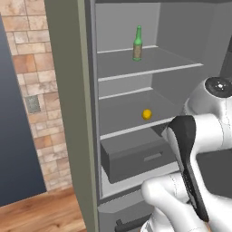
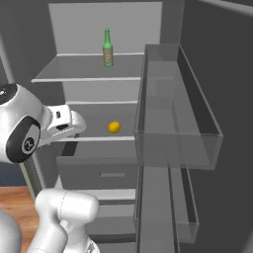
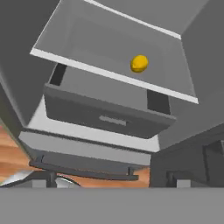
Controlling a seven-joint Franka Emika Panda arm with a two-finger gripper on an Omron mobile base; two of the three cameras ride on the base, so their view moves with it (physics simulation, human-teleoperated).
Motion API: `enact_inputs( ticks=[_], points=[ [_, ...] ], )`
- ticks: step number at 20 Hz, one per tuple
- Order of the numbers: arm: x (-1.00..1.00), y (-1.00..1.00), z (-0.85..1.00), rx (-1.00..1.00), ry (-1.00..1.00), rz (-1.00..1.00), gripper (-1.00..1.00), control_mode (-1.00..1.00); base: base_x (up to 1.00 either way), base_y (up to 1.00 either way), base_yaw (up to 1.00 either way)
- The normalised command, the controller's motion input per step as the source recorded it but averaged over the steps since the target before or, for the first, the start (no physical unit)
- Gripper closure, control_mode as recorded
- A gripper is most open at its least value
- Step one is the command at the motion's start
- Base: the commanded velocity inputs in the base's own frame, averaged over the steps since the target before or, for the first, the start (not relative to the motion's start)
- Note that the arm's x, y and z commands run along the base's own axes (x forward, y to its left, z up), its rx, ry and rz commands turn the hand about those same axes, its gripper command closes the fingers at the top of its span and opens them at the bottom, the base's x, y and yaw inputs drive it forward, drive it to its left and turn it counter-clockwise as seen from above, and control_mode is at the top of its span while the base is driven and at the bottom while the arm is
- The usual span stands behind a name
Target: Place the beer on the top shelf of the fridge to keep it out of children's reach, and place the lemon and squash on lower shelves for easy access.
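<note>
The beer [image 1: 137, 43] stands up straight on the top shelf [image 1: 149, 71] of the fridge [image 1: 72, 113], about in the middle. It is up high so little kids cannot grab it. That part of the job looks done.

One shelf down sits a small round yellow thing [image 1: 147, 114], near the middle of the lower shelf [image 1: 136, 129]. It looks like the lemon, low so it is easy to get. I cannot be fully sure it is not the squash, because it is so small here. I see just one yellow thing inside, so one more is likely waiting to be put in.

Under that shelf is the dark drawer [image 1: 136, 159] with a bar handle. The fridge door [image 2: 178, 128] is swung open on the right, with clear bins on it.

The robot's hand is near the front of the fridge, and it looks in at the lower shelf and the drawer. Its fingers are spread wide and I think it holds nothing.
</note>
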Motion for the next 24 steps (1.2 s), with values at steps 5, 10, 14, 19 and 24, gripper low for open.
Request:
enact_inputs(
  ticks=[5, 10, 14, 19, 24],
  points=[
    [-0.75, 0.21, 0.09, 0.31, -0.20, -0.19, -1.00, -1.00, 0.00, 0.00, 0.00],
    [-0.42, 0.00, 0.01, 0.22, -0.12, -0.03, -1.00, -1.00, 0.00, 0.00, 0.00],
    [-0.05, 0.00, 0.06, 0.00, -0.03, -0.08, -1.00, -1.00, 0.00, 0.00, 0.00],
    [0.00, 0.12, 0.00, -0.02, 0.00, -0.04, -1.00, -1.00, 0.00, 0.00, 0.00],
    [0.00, 0.05, 0.00, -0.01, 0.00, 0.00, -1.00, -1.00, 0.00, 0.00, 0.00]
  ],
)
